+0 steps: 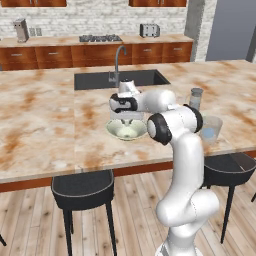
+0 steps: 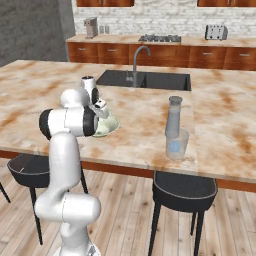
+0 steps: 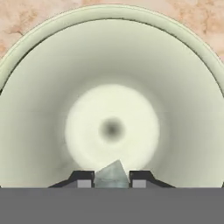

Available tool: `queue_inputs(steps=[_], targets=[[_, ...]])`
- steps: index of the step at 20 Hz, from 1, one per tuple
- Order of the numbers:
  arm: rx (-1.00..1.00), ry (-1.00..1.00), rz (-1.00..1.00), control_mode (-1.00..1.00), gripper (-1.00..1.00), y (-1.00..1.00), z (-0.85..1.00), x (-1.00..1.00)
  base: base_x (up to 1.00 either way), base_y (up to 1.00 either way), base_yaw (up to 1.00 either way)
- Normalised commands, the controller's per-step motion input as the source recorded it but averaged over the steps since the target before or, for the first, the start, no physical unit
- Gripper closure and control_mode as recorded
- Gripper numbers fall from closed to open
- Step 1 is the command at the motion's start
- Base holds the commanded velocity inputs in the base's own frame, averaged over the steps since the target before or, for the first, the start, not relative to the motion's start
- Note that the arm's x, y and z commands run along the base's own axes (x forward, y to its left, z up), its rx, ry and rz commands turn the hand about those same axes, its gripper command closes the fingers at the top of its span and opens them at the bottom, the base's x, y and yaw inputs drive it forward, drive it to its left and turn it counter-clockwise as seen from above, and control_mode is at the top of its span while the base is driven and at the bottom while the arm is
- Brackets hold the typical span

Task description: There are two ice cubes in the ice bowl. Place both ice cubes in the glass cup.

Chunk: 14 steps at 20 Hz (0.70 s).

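Observation:
The ice bowl (image 1: 126,131) (image 2: 111,125) is a pale greenish-white dish near the island counter's front edge. My gripper (image 3: 112,181) reaches straight down into the ice bowl (image 3: 43,39), shut on an ice cube (image 3: 112,174), a small pale-blue translucent block wedged between the two dark fingertips. From the left base view my hand (image 1: 125,119) hangs right over the bowl. The glass cup (image 1: 212,129) (image 2: 177,145) stands to the right of the bowl at the counter edge, with a pale-blue ice cube (image 2: 174,146) inside it.
A tall narrow grey-topped shaker (image 1: 195,98) (image 2: 173,117) stands just behind the glass cup. The sink with its faucet (image 1: 119,62) lies behind the bowl. Black stools (image 1: 82,190) sit under the counter's front edge.

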Motion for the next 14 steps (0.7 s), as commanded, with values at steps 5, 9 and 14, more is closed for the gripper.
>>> queue_inputs(steps=[5, 9, 14], targets=[[0.02, -0.21, 0.0, -1.0, 1.0, -0.91, 1.0, -1.0, 0.0, 0.0, 0.0], [0.03, -0.15, 0.0, -1.0, 1.0, -1.0, 1.0, -0.97, 0.0, 0.0, 0.0], [0.01, -0.03, -0.04, -1.0, 1.0, -1.0, 1.0, -0.93, 0.0, 0.0, 0.0]])
